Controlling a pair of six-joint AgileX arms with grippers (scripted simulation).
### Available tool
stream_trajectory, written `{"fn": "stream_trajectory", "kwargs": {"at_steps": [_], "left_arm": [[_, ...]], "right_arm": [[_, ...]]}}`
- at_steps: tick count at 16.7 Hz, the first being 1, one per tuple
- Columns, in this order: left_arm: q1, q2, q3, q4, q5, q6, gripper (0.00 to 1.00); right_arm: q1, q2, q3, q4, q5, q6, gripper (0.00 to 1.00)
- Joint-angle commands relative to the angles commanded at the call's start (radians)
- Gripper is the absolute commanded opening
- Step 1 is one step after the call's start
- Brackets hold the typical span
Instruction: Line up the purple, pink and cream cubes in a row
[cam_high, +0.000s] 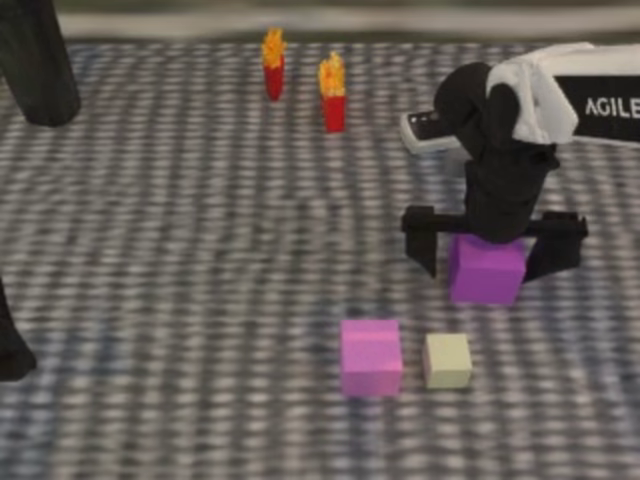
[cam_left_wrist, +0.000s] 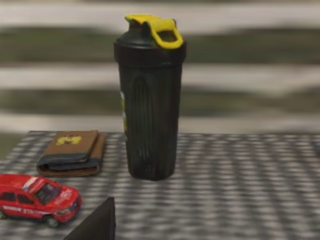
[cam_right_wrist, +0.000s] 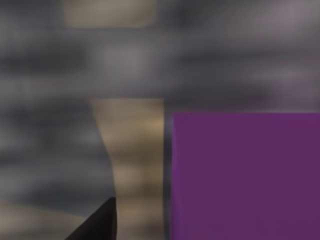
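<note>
Counter (cam_high: 200, 300): grey woven-pattern surface, carrying everything listed. Right arm (cam_high: 560, 100) reaches in from the top view's right edge, its right claw (cam_high: 495, 250) lowered over the purple cube (cam_high: 487, 270); fingers (cam_high: 422, 240) spread wide, one on either side of the cube and clear of its faces, nothing pinched. Left arm (cam_high: 35, 60) parked at the top view's far left edge; left claw's state cannot be told. Purple cube, largest, sits right of centre on the counter; in the right wrist view it fills much of the frame (cam_right_wrist: 245, 175). Pink cube (cam_high: 371, 357), mid-sized, lies nearer the front edge, left of and below the purple one, apart from it. Cream cube (cam_high: 448, 361), smallest, sits just beside the pink cube on its right, small gap between them. Grey handset (cam_high: 430, 130) partly hidden behind the right arm. Two red fries cartons (cam_high: 333, 95) stand upright near the far edge. Left wrist view: black shaker bottle (cam_left_wrist: 150, 100) with yellow lid, brown wallet (cam_left_wrist: 72, 152), red toy car (cam_left_wrist: 37, 197).
</note>
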Motion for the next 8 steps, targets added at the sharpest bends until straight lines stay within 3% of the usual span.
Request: {"fn": "stream_trajectory", "kwargs": {"at_steps": [8], "left_arm": [[0.000, 0.000, 0.000, 0.000, 0.000, 0.000, 1.00]], "right_arm": [[0.000, 0.000, 0.000, 0.000, 0.000, 0.000, 0.25]]}}
